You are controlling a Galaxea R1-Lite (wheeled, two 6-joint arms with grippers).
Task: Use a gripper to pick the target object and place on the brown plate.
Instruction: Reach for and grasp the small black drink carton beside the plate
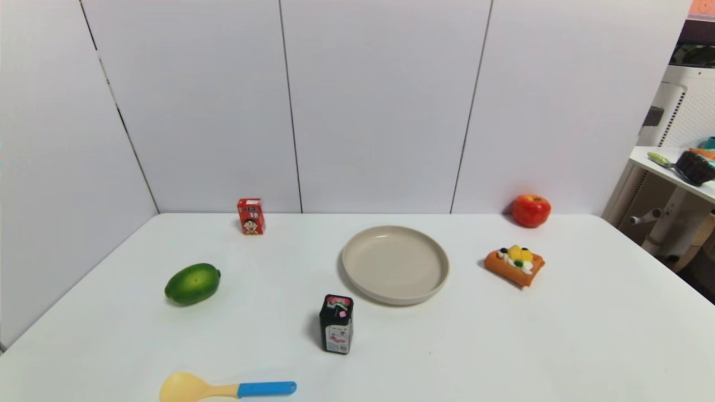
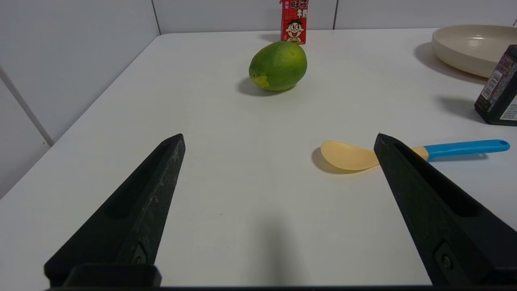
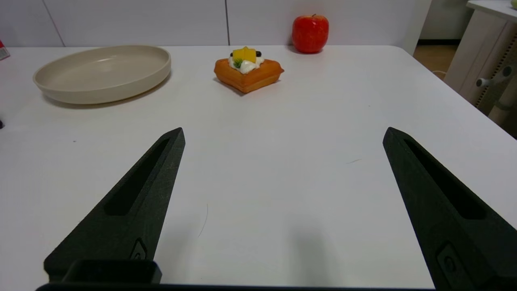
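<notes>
The target black carton [image 1: 336, 324] with a pink-red and white label stands upright on the white table, just in front and left of the beige plate [image 1: 395, 264]. The carton's edge also shows in the left wrist view [image 2: 499, 89], with the plate [image 2: 470, 48] behind it. Neither gripper shows in the head view. My left gripper [image 2: 278, 139] is open and empty over the table's front left, near the spoon. My right gripper [image 3: 282, 133] is open and empty over the front right; the plate [image 3: 103, 72] lies ahead of it.
A yellow spoon with a blue handle [image 1: 223, 388] lies at the front edge. A green fruit [image 1: 192, 283] lies at the left, a red cartoon carton [image 1: 251, 216] at the back, a red apple [image 1: 530, 210] and a waffle toy [image 1: 514, 264] at the right.
</notes>
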